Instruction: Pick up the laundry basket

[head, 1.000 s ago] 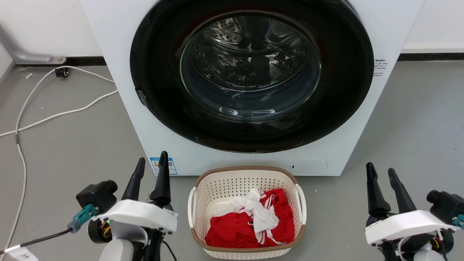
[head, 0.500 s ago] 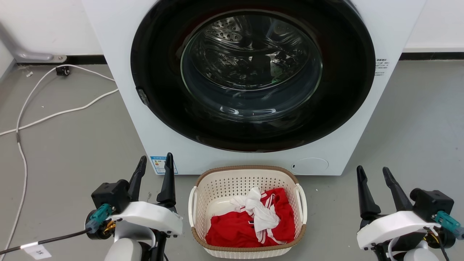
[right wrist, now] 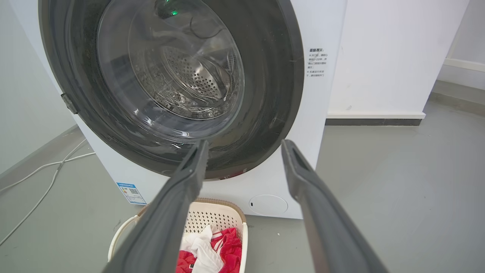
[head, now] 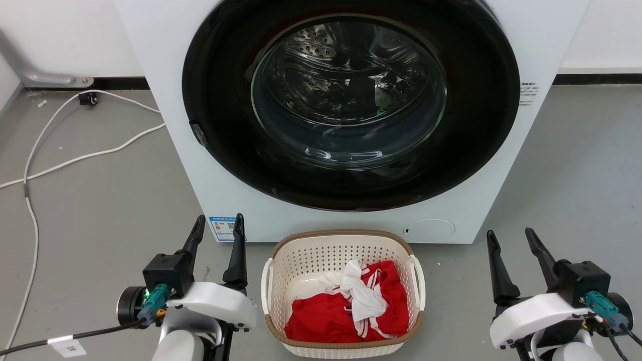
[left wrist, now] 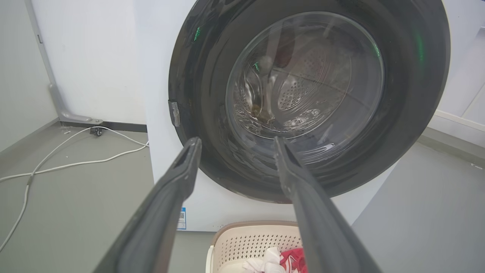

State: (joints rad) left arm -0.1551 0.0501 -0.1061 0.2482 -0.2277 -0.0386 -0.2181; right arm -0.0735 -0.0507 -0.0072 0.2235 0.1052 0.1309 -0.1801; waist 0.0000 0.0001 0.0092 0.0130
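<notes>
The laundry basket [head: 311,255] sits on the grey floor just in front of the washing machine, cream perforated plastic with a brown rim and white side handles. Red and white clothes [head: 351,306] lie in it. To its left my left gripper [head: 219,223] hangs open, apart from the basket. On the other side my right gripper [head: 509,237] is open too, a little further off. The left wrist view catches the basket [left wrist: 250,242] at its bottom edge, below that gripper [left wrist: 237,142]. In the right wrist view the basket [right wrist: 219,220] lies low left, behind that gripper [right wrist: 244,146].
The white washing machine [head: 165,65] with its round dark glass door [head: 348,95] rises directly behind the basket. White cables [head: 75,158] trail over the floor at the left. A grey pipe [head: 30,75] runs along the wall base.
Both wrists have rolled, their camera blocks swinging round. The left gripper edged right toward the basket, and the right gripper edged left toward it. The basket has stayed put.
</notes>
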